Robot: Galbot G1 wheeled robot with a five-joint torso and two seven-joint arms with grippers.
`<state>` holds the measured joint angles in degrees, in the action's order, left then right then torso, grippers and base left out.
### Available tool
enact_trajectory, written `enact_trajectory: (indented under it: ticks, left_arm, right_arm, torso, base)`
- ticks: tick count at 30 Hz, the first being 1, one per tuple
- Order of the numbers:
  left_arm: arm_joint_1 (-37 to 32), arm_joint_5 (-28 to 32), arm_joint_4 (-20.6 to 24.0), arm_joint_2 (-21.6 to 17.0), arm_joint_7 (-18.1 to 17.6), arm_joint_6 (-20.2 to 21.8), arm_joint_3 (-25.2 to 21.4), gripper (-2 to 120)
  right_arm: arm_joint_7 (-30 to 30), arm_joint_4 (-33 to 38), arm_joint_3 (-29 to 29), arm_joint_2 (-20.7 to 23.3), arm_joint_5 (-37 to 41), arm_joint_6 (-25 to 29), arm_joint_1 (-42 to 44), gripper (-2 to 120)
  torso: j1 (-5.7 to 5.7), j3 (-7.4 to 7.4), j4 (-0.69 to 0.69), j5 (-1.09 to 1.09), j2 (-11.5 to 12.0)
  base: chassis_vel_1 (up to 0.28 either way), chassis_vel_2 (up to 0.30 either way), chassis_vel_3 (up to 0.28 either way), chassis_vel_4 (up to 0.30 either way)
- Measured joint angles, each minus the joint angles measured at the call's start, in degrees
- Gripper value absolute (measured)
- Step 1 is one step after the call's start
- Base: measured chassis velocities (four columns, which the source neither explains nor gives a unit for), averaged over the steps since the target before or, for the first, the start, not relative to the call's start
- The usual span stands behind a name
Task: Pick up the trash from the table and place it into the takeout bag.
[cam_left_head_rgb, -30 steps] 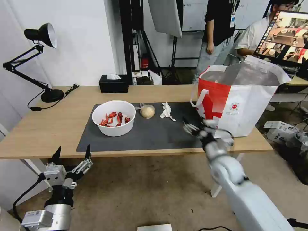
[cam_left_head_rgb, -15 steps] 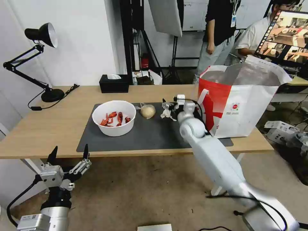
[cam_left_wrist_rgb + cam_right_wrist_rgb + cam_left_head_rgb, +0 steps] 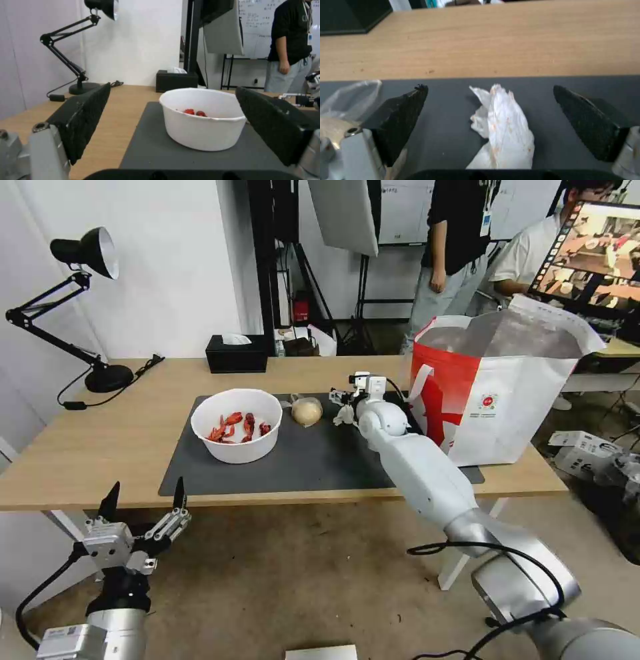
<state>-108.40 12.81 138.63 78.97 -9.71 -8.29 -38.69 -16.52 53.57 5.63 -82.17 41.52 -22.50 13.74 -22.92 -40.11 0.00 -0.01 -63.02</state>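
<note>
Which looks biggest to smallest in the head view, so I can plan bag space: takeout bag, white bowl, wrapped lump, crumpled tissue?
1. takeout bag
2. white bowl
3. wrapped lump and crumpled tissue: look alike in size, and the right gripper hides part of the tissue, so unranked.

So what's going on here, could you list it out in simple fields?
Right gripper: open, over the mat, fingers either side of the tissue
Left gripper: open, low in front of the table, facing the bowl
Bowl: on the mat, red shells inside
Wrapped lump: on the mat between bowl and tissue
Bag: upright, open, at the table's right end
</note>
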Motion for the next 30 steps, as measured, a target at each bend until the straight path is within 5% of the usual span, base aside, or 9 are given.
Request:
enact_trajectory:
  ticks: [27,30]
  left_arm:
    - [0.3,0.5,1.1,-0.4,-1.6,0.5,0.7,100]
    - [0.3,0.5,1.2,-0.4,-1.6,0.5,0.7,100]
  right_arm:
    - [-2.3,-1.7,-0.5,-0.1,3.3,-1.7,0.3,3]
    - [-2.3,-1.8,-0.5,0.0,3.3,-1.6,0.3,0]
  torso:
    - [0.0,0.0,-0.01,0.01,0.0]
    - [0.01,0.0,0.0,0.0,0.0]
  base:
    - [0.0,0.0,0.0,0.0]
    - [0.0,0.0,0.0,0.0]
